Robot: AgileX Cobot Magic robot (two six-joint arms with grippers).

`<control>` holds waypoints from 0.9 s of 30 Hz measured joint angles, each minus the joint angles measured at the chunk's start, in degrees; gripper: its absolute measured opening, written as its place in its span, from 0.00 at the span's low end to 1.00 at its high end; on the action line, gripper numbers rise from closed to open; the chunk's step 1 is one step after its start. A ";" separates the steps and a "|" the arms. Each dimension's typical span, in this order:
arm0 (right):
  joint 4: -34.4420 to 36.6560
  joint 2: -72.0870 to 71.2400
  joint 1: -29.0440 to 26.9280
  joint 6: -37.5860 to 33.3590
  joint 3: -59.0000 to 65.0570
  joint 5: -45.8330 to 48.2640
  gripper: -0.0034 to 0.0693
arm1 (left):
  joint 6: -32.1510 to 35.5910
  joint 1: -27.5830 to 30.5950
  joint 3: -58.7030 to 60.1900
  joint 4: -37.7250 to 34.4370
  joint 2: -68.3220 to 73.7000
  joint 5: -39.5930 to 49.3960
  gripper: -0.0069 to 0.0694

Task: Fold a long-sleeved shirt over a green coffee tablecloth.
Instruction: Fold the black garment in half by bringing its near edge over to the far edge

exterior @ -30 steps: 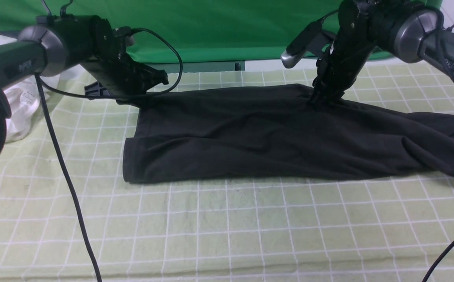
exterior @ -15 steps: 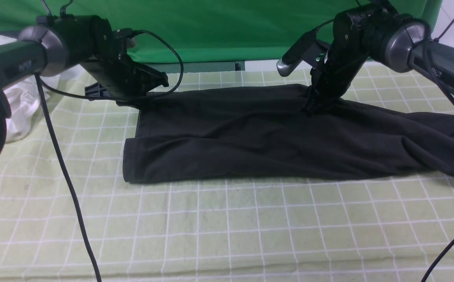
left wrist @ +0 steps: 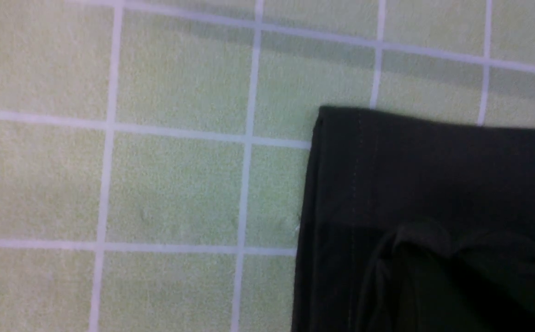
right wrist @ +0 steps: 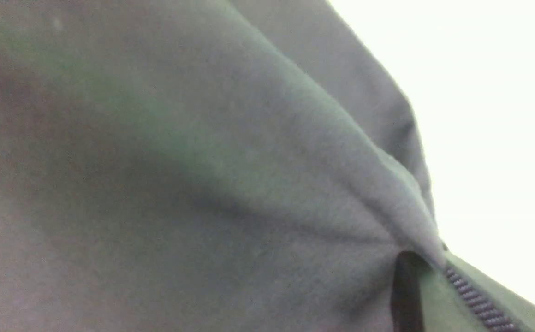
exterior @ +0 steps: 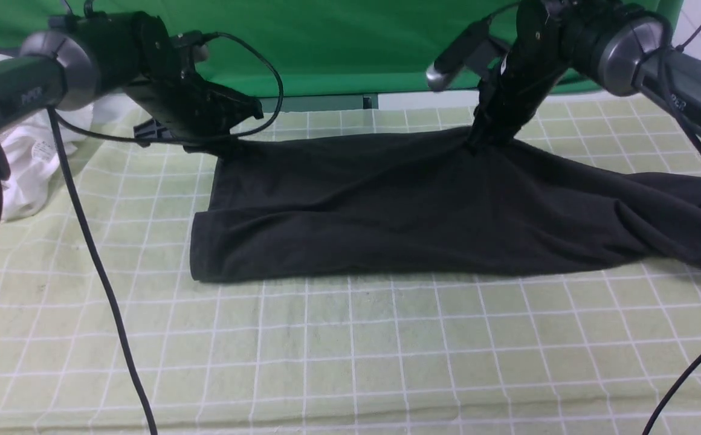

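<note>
Right pincer, now higher, tight on shirt.

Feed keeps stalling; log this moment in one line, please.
left fingers: shut on shirt corner | right fingers: shut on shirt far edge, tented up | shirt: near edge flat on tablecloth

Tablecloth: green coffee tablecloth, pale, white grid.
Shirt: long-sleeved shirt, hemmed corner lying on it.
Fold: fabric bunched up.
</note>
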 joint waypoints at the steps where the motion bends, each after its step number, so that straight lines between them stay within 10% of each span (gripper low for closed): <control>1: 0.00 -0.04 0.00 0.07 -0.17 -0.26 0.05 | -0.07 -0.03 -0.74 0.23 -0.05 -0.20 0.12; 16: -0.06 3.31 -1.89 4.81 -0.41 -8.05 0.13 | -6.69 0.01 -2.37 3.87 1.94 -10.01 0.15; 27: -0.12 0.40 -1.95 5.83 -0.41 -6.23 0.45 | -6.71 0.26 -10.46 6.94 0.16 2.84 0.72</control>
